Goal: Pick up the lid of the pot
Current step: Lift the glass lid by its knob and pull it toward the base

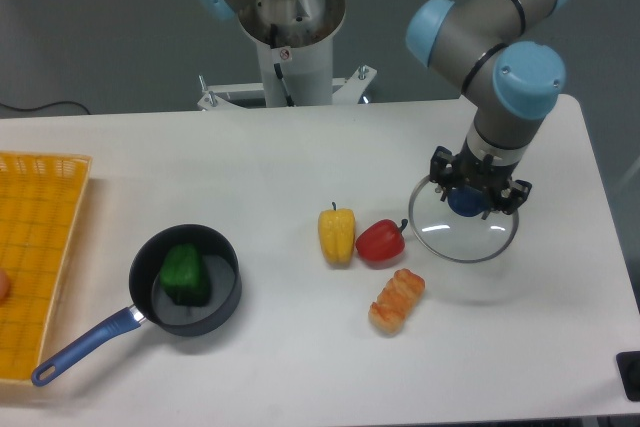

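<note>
My gripper (477,187) comes down from the upper right, its fingers shut on the dark blue knob of the pot lid. The clear, round pot lid (464,238) with its thin metal rim hangs beneath the fingertips, right of centre. Its left edge appears close beside the red pepper. How high the lid is above the white table cannot be judged from this view. The fingers partly cover the lid's far side.
A red pepper (380,243) and a yellow one (337,234) lie mid-table, with an orange-brown item (397,300) nearer the front. At left, a black pan (228,313) with a blue handle (88,346) holds a green pepper (184,275). An orange crate (40,247) borders the left edge.
</note>
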Robot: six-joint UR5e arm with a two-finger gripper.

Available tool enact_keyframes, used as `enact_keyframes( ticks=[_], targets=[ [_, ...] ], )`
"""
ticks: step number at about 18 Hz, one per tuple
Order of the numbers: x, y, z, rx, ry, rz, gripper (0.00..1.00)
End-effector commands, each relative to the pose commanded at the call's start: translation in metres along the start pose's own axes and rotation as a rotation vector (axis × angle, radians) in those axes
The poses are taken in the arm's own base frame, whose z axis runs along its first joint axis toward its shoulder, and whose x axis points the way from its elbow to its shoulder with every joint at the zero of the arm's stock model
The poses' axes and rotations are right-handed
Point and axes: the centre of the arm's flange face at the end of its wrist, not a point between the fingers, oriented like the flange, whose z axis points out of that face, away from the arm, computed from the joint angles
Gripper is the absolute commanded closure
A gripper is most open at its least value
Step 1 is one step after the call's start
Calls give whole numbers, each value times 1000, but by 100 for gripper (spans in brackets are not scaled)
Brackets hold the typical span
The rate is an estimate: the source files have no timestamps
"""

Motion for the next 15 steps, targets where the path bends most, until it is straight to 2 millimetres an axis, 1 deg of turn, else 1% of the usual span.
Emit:
enact_keyframes(
  ticks=[2, 4, 6, 15],
  targets=[
    [3, -1, -2, -2, 4, -19, 40],
    [10, -8, 0, -8, 16, -9, 40],
    [12, -7, -3, -10, 17, -9, 40],
    [14, -7, -5, -14, 14, -7, 40]
  ],
)
